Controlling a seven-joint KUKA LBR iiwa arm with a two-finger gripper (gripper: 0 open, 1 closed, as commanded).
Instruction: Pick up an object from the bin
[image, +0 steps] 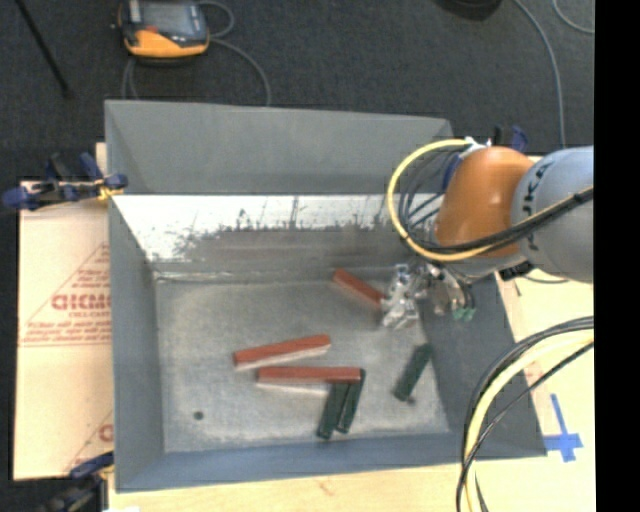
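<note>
Here, gripper low in the bin, short red block just left of it, grip state impossible to tell.

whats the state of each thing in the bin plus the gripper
gripper: low, beside the short red bar's right end
short red bar: flat, toward the back
upper long red bar: flat, mid-floor
lower long red bar: flat, just below it
dark bar pair: side by side, near front
single dark bar: flat, alone, right side
</note>
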